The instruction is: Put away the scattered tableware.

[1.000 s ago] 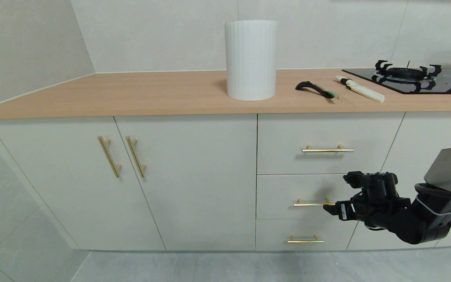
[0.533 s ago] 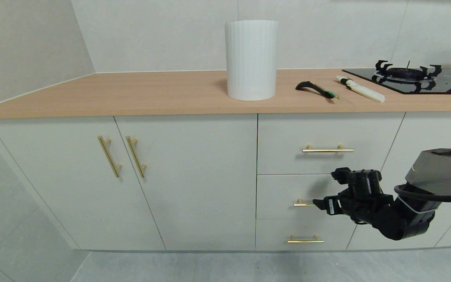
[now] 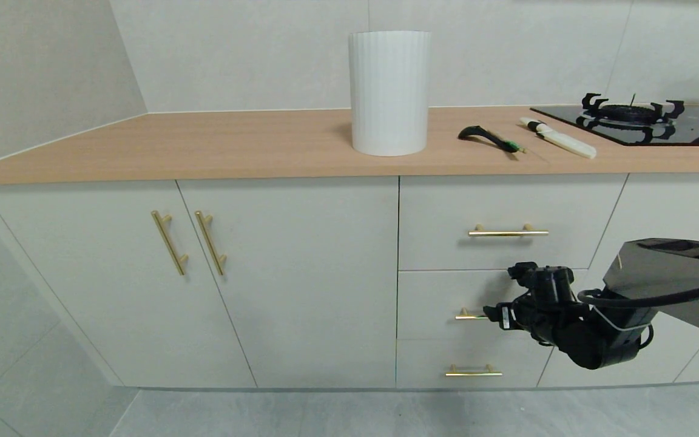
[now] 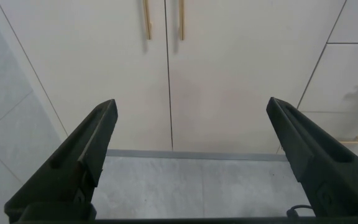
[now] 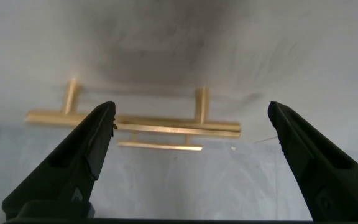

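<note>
**Right gripper at the middle drawer handle, tableware on the counter**

The right gripper (image 3: 490,315) is low in front of the drawer stack, level with the middle drawer handle (image 3: 469,315), and its tip overlaps the handle's right end. In the right wrist view its fingers are spread wide apart, and the brass bar (image 5: 166,127) runs across the gap between them (whether either finger touches it cannot be told). The drawers look closed.

The left gripper (image 4: 191,104) is likewise spread, pinching nothing. It faces the cupboard doors (image 4: 229,74) and the grey floor below them.

The tableware lies up on the wooden countertop (image 3: 204,145), well apart from both grippers. A black utensil (image 3: 489,138) with a green-tipped handle lies to the right of the white ribbed canister (image 3: 389,91). Near it, on its right, is a white knife (image 3: 559,138), angled toward the gas hob (image 3: 641,118). The two pieces do not touch.

Above the right gripper is the top drawer handle (image 3: 507,232), and below it the bottom drawer handle (image 3: 472,372). Two slanted brass handles (image 3: 190,243) mark the cupboard doors on the left.
</note>
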Robot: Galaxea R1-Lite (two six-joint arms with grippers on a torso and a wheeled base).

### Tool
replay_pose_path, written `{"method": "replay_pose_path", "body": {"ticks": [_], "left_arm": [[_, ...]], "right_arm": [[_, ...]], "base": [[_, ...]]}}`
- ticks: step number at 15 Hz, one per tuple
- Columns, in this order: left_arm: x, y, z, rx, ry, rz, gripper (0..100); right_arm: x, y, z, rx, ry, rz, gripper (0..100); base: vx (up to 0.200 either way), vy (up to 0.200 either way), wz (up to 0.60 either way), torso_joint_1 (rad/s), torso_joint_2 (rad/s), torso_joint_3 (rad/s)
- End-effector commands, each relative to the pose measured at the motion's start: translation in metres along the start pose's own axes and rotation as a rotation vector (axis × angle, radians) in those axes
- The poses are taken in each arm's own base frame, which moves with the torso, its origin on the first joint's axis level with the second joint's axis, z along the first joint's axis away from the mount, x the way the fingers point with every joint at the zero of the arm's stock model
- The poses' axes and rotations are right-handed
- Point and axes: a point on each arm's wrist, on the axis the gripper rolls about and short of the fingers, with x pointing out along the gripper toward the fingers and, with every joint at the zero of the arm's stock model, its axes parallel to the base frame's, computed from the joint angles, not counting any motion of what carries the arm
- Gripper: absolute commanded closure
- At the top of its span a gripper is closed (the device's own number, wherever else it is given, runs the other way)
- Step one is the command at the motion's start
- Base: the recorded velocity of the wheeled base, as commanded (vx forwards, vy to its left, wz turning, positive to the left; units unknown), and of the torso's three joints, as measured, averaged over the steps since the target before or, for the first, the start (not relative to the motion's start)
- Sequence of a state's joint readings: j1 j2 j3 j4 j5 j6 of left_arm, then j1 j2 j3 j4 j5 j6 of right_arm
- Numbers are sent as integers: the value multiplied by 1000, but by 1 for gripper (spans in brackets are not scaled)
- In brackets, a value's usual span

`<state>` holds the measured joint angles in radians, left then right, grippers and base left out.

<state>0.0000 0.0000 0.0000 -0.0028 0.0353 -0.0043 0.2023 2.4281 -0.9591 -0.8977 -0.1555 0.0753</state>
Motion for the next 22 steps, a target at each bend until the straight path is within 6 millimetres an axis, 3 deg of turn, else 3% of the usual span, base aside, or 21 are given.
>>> {"method": "replay_pose_path", "body": {"ticks": [1,22], "left_arm": [[0,0,0,0,0,0,0],[0,0,0,0,0,0,0]], "right_arm": [[7,1,-5,0,7,-6,0],[17,1,-28,-36,75,-7,0]], "base": [[0,0,0,0,0,0],[0,0,0,0,0,0]]}}
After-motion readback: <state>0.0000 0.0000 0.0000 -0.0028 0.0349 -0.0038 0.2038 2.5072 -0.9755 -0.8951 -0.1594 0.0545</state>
